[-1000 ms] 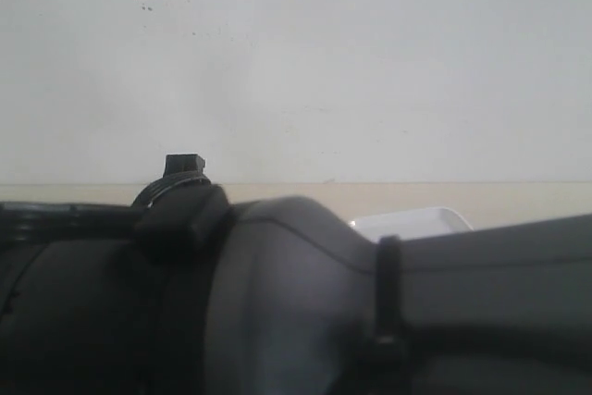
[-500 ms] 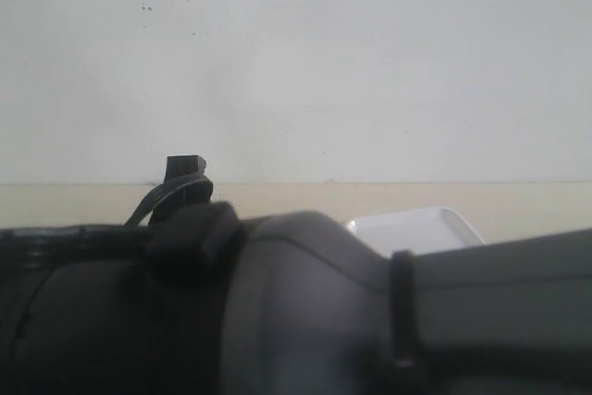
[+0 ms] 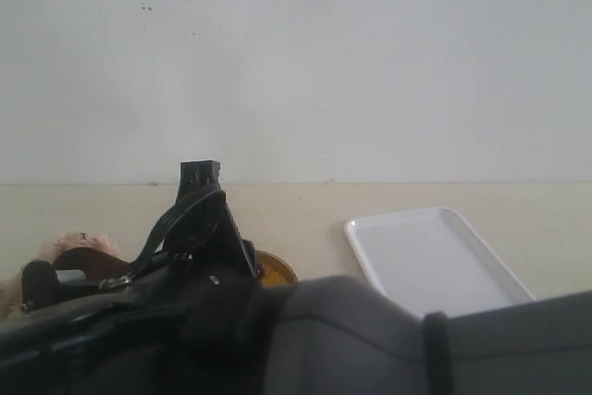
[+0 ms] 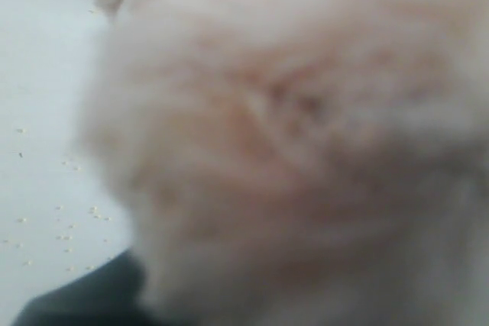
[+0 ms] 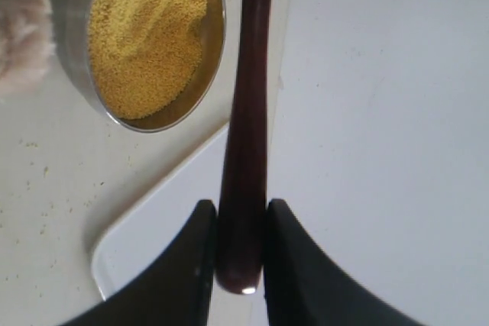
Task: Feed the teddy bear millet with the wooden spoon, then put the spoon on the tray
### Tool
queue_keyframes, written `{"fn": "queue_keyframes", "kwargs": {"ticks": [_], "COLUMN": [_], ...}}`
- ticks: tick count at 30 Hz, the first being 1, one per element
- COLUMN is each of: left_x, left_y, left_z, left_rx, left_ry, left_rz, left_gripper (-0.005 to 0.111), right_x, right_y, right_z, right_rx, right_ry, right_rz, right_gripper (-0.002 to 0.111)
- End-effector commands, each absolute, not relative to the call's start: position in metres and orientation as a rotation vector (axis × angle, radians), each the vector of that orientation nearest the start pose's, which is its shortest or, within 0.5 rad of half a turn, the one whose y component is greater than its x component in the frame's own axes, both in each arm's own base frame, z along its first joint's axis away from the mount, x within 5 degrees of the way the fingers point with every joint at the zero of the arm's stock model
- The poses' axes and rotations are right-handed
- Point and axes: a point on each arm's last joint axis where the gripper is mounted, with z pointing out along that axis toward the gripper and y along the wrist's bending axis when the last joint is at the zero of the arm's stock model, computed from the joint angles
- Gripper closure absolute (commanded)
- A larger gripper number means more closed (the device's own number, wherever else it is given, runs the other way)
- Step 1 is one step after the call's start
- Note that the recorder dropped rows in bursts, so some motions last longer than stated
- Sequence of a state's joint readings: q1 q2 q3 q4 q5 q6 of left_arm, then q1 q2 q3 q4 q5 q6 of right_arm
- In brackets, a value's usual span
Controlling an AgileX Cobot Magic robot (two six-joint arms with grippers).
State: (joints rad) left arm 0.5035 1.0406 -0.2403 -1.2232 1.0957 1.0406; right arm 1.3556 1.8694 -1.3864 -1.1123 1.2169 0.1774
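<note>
Right wrist view: right pincer (image 5: 241,210) clamped on wooden spoon (image 5: 246,97) handle end; shaft runs forward, seemingly above tray (image 5: 382,188).

I'm watching the grey arm (image 3: 351,335) sinking lower across the exterior view; the tray (image 3: 435,261) is showing far more of its surface, and the millet (image 3: 276,273) and the teddy bear (image 3: 74,247) are coming into sight.
</note>
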Motion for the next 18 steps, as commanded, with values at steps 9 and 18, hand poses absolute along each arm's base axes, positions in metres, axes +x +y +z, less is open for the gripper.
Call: {"fn": "queue_keyframes", "kwargs": {"ticks": [9,18], "left_x": [0.131,0.131], "left_y": [-0.016,-0.016], "left_z": [0.193,0.193], "left_rx": [-0.247,-0.247], "left_ry": [2.325,2.325], "left_rz": [-1.133,-1.133], "left_gripper": [0.103,0.103], "right_x": [0.149,0.149], "right_y": [0.344,0.336], "right_z": [0.274,0.291], "right_rx": [-1.624,-1.557], "right_ry": [1.576,1.594], "right_rz": [-0.914,-0.869], "right_gripper": [0.106,0.106]}}
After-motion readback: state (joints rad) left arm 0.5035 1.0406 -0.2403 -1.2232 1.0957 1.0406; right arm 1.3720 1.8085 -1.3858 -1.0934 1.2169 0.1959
